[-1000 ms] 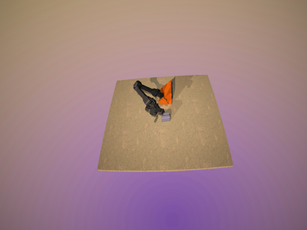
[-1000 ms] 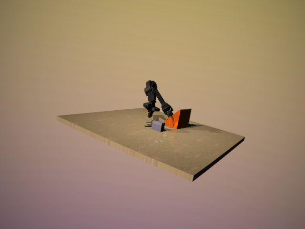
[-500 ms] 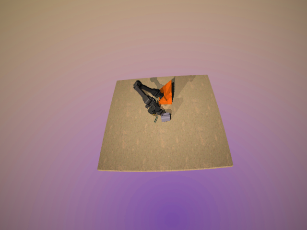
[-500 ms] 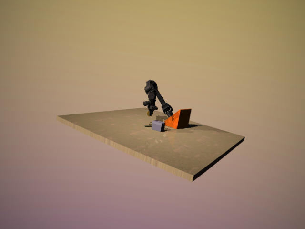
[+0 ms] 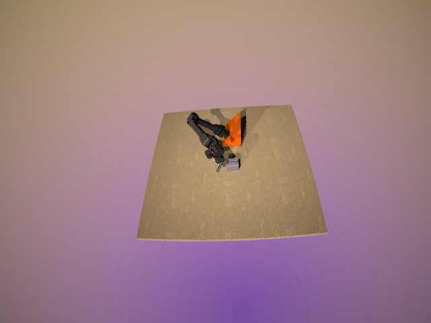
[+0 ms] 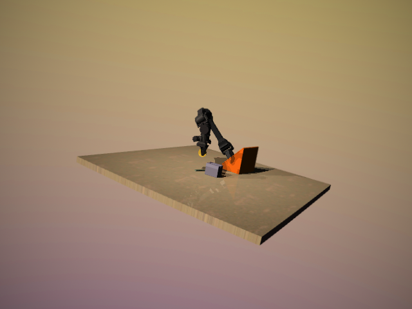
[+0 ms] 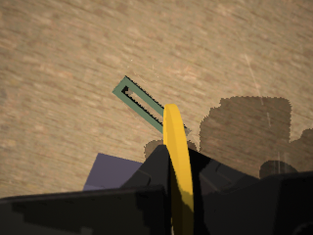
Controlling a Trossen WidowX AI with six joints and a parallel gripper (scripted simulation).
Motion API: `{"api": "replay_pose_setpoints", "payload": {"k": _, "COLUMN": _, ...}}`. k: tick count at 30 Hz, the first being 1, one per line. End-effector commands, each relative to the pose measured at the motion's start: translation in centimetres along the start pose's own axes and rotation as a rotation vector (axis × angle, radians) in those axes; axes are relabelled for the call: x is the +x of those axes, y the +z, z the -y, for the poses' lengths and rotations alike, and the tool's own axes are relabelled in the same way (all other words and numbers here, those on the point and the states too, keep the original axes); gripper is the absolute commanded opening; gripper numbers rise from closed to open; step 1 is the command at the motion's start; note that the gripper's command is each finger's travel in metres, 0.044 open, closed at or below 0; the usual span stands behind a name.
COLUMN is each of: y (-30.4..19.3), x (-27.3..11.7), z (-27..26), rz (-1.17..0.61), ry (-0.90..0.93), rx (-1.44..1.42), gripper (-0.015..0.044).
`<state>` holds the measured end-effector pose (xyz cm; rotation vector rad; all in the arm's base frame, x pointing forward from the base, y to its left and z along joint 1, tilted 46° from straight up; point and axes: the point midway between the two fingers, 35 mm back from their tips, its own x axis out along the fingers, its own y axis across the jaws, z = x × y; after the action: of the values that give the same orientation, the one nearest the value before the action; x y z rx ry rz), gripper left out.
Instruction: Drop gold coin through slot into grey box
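Observation:
The gold coin (image 6: 201,153) (image 7: 177,147) is held on edge between the fingertips of my gripper (image 6: 203,152) (image 7: 168,153), which is shut on it and hangs well above the table. In the top view only a sliver of the coin shows beside the gripper. The dark-green holder (image 5: 219,167) (image 6: 199,170) (image 7: 139,109) lies empty on the table, below the coin and turned at an angle to it in the wrist view. The closed grey box (image 5: 232,165) (image 6: 212,169) (image 7: 111,171) stands beside the holder. Its slot shows as a thin dark line in the top view; in the wrist view the gripper hides most of the box.
An orange wedge-shaped block (image 5: 235,132) (image 6: 240,161) stands on the table (image 5: 229,208) (image 6: 166,179) behind the grey box, close to the arm's base. Shadows of the arm fall around the holder and the block.

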<state>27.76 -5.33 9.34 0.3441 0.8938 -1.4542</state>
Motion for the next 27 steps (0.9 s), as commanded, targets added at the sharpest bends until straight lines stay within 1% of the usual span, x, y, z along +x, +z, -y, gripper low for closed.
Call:
{"api": "replay_pose_setpoints", "payload": {"k": 1, "y": 0.1, "x": 0.0, "z": 0.2, "rz": -0.002, "ry": -0.001, "rx": 0.150, "gripper": 0.0000}}
{"api": "replay_pose_setpoints", "payload": {"k": 7, "y": 0.2, "x": 0.0, "z": 0.4, "rz": -0.002, "ry": -0.002, "rx": 0.332, "gripper": 0.0000}}
{"api": "replay_pose_setpoints", "payload": {"k": 15, "y": 0.1, "x": 0.0, "z": 0.3, "rz": -0.002, "ry": -0.001, "rx": 0.339, "gripper": 0.0000}}
{"api": "replay_pose_setpoints", "payload": {"k": 27, "y": -2.5, "x": -0.2, "z": -1.5, "rz": -0.008, "ry": 0.002, "rx": 0.338, "gripper": 0.0000}}
